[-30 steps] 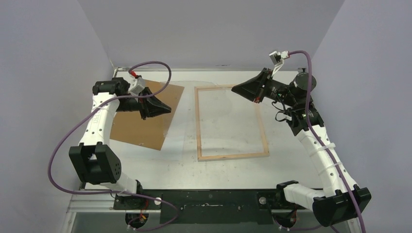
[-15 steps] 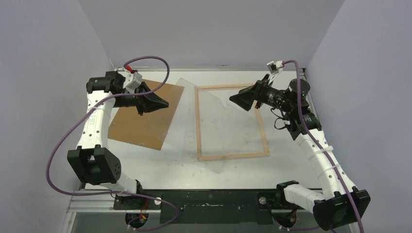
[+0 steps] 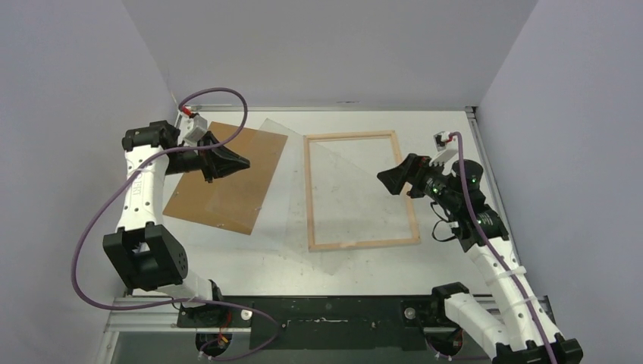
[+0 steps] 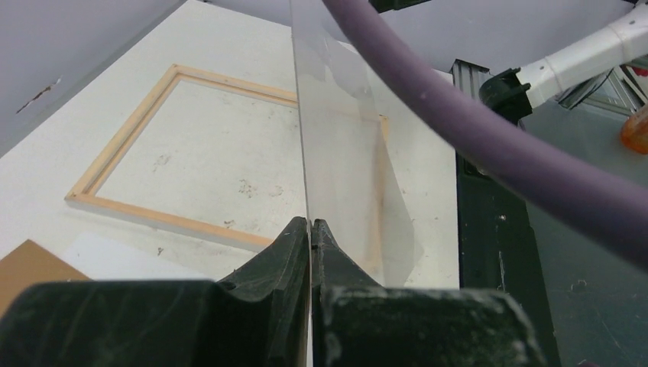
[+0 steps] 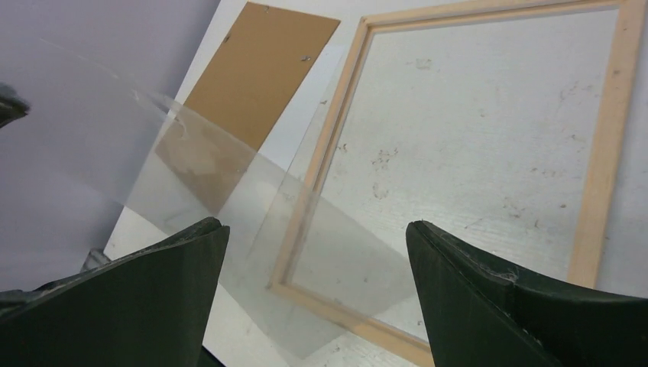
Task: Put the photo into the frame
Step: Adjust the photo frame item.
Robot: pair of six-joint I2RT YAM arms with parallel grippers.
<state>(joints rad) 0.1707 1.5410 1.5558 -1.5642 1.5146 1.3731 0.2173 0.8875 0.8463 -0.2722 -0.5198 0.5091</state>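
Observation:
The frame (image 3: pixel 363 243) of pale wood lies flat on the white table right of centre, nothing inside its bars; it also shows in the left wrist view (image 4: pixel 164 218) and the right wrist view (image 5: pixel 607 145). No photo is in view. My left gripper (image 3: pixel 244 162) is shut on the edge of a clear, see-through sheet (image 3: pixel 292 199), whose thin edge runs between the jaws (image 4: pixel 311 223). The sheet (image 5: pixel 229 199) slants down across the frame's left bar. My right gripper (image 3: pixel 390 176) hovers open over the frame's right side, nothing between its fingers (image 5: pixel 315 225).
A brown fibreboard panel (image 3: pixel 227 182) lies flat at the left, under my left gripper, and shows in the right wrist view (image 5: pixel 260 61). Grey walls close in the table on three sides. A black rail (image 3: pixel 334 311) with the arm bases runs along the near edge.
My right gripper has opened, let go of the clear sheet and drawn back toward the near right. The left gripper has shifted left, still holding the sheet, which now slopes down over the frame.

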